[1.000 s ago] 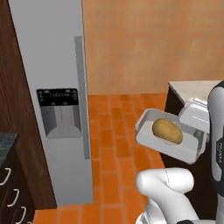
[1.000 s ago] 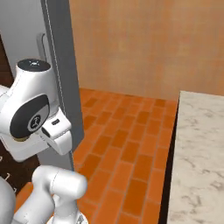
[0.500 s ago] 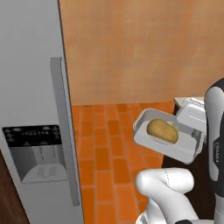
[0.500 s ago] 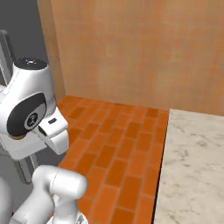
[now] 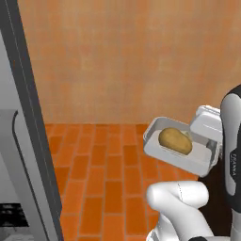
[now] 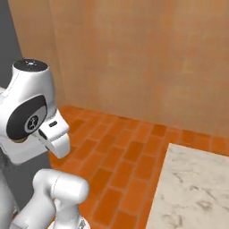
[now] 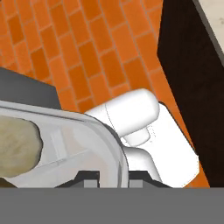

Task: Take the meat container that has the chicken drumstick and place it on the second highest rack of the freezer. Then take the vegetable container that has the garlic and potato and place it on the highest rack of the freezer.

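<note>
Both base views have swung with the base: the freezer (image 5: 21, 141) front that filled the left of the earlier left base view now sits as a strip at that edge, while the tray keeps its place at the arm.

End effector (image 7: 111, 177): jaws nearly together, clamped on the rim of the tray (image 5: 181, 149), which is carried in the air beside the arm, above the brick floor (image 5: 108, 174).

The potato (image 5: 175, 140) lies loose inside; garlic cannot be made out. Handling judgement: the tray looks light, stiff and thin-walled. An edge grip lets it tip, so keep it level or the potato may roll.

Hand view shows the rim between the fingertips (image 7: 91, 177); left base view shows the whole tray. Right base view shows a countertop (image 6: 197, 188).
</note>
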